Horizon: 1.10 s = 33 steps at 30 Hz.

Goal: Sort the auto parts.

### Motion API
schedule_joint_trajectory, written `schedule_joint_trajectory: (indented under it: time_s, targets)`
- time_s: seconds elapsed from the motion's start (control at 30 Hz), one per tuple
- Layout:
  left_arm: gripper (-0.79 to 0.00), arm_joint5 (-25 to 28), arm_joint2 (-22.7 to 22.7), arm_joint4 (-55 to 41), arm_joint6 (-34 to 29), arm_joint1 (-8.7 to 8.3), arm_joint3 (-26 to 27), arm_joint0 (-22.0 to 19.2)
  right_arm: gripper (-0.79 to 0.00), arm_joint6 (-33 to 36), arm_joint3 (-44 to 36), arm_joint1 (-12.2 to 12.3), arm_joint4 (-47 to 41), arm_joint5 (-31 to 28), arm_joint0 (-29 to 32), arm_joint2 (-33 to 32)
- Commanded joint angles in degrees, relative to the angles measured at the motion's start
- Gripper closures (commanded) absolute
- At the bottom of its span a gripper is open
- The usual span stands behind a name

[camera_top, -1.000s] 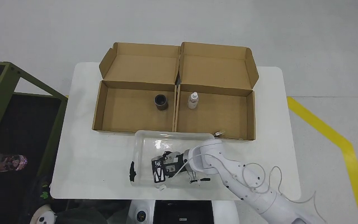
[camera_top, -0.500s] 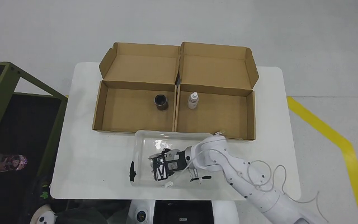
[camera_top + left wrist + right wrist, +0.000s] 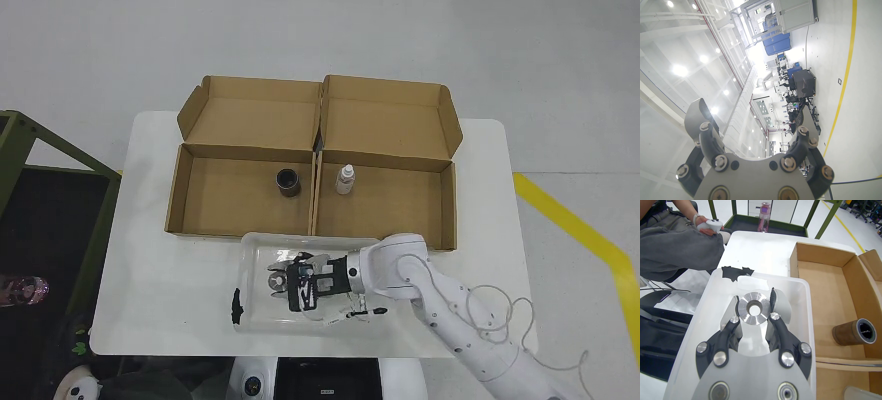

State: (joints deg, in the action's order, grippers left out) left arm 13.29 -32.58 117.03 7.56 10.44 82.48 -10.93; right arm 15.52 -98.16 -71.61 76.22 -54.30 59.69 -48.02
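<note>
My right gripper [image 3: 754, 297] [image 3: 274, 283] is shut on a shiny metal ring [image 3: 754, 310] with a round hole, held over the left part of the clear plastic tray [image 3: 704, 306] [image 3: 250, 250]. Beyond the tray stand two open cardboard boxes. The left box [image 3: 215, 200] [image 3: 829, 291] holds a brown cylindrical bushing [image 3: 288, 181] [image 3: 853, 332]. In the right box [image 3: 400, 205] stands a small white bottle [image 3: 345, 179]. My left gripper [image 3: 751, 113] points across the room, tilted slightly up, open, with nothing between its fingers.
Small dark parts [image 3: 365, 314] of my right arm show over the tray near its front right. Black tape scraps [image 3: 732, 273] [image 3: 236, 305] stick to the tray's left rim. The white table [image 3: 160, 250] has bare room left of the tray and right of the boxes.
My right gripper has risen higher over the tray, with the metal ring in it, and its arm has swung to the right. The boxes' contents have not moved.
</note>
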Motion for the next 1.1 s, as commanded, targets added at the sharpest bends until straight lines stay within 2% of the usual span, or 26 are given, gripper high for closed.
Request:
schedule_joint_trajectory:
  time_s: [0.0,0.6,1.07]
  targets:
    - [-0.785,0.0,0.0,0.0,0.0,0.00,0.0,0.0,0.000,-0.2,-0.6,0.2,-0.3,0.1,0.2,-0.8]
    - [-0.785,0.0,0.0,0.0,0.0,0.00,0.0,0.0,0.000,-6.3,-2.5,1.1,-2.6,4.8,-0.2,-6.6]
    - [-0.785,0.0,0.0,0.0,0.0,0.00,0.0,0.0,0.000,-8.0,4.4,-0.2,-5.7,7.9,-6.9,-4.9]
